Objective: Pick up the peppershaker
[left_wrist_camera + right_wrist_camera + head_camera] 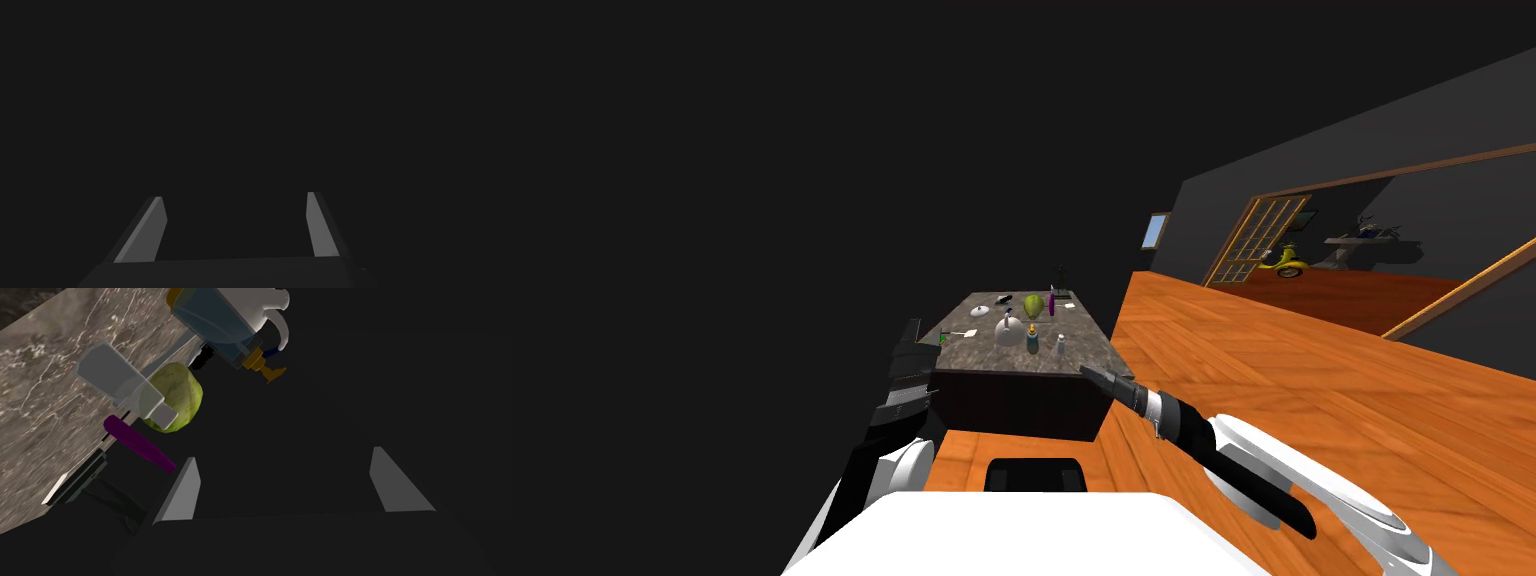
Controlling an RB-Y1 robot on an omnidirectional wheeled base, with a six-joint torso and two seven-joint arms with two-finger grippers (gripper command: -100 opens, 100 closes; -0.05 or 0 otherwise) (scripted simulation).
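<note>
The right end effector hangs just off the near right corner of the marbled tabletop, its two blades spread wide with nothing between them. The peppershaker, a small clear grey bottle with a pale cap, stands on the tabletop outside that gap, off to the side of one blade and further in over the stone. In the head view it sits near the tabletop's near edge, toward the right end, ahead of the right end effector and a little to its left. It stands upright, so its long axis runs straight up from the stone.

Well behind it are a green round thing and a purple stick. A blue soap dispenser and a white teapot stand beside it, toward the middle.

The left end effector is by the tabletop's near left corner, blades also wide and bare, well apart from the shaker. The right arm is plainly the nearer one; I judge it must swing left and reach forward to bring the shaker between its blades
</note>
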